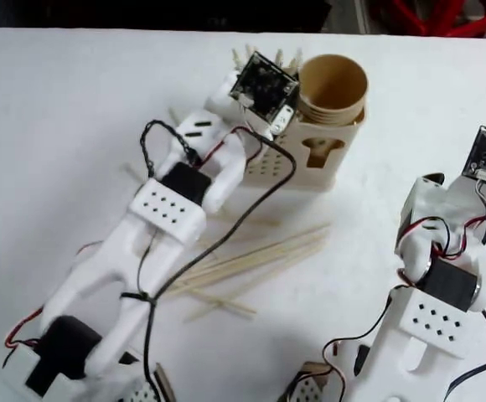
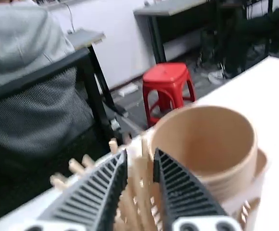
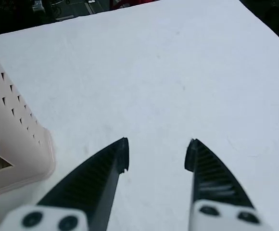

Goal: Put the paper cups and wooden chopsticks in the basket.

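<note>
The left arm runs from the near left corner of the white table diagonally up to the basket, stretched long and low, its white moulded shell dotted with round holes and trailed by black and red wires. Its wrist sits against the basket's left side. In the left wrist view the left gripper has its black, ridged fingers drawn close together, clamped on one wooden chopstick that stands upright between them. To the right of the arm's middle, the loose chopsticks lie flat on the table in a rough fan, thin pale sticks crossing one another. Past them, at the far centre of the table, stands the basket, a cream plastic box with rounded corners, rows of small perforations and a cut-out handle in its wall. More upright chopsticks poke out of its left compartment, blunt tips up. The paper cups sit nested in its right compartment, a tan stack with smooth round rims and an open mouth. Farther right, well apart from the basket, the right arm is folded up near the table's right edge. Its right gripper hangs above bare table with its dark tapered fingers spread wide and nothing between them, a corner of the basket off to one side.
</note>
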{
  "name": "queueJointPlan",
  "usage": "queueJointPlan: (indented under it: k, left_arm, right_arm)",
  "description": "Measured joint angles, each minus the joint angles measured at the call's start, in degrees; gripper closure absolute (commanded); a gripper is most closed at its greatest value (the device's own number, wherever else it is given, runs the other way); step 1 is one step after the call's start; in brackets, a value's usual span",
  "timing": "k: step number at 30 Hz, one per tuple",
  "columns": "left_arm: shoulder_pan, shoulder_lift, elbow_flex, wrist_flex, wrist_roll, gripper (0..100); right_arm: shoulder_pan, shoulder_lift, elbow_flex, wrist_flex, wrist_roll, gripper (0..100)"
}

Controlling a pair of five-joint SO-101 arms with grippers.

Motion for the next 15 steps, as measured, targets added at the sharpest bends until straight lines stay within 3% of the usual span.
queueJointPlan:
  k: [5,15]
  left_arm:
    - [-0.9,-5.0,0.0,10.6,-0.6,89]
    - [-2.8,-15.1,0.0,35.2,-9.6,89]
  right_arm:
    - [0.0,0.0,0.0,0.0,0.0,79.7]
    - [0.0,0.0,0.0,0.0,0.0,79.7]
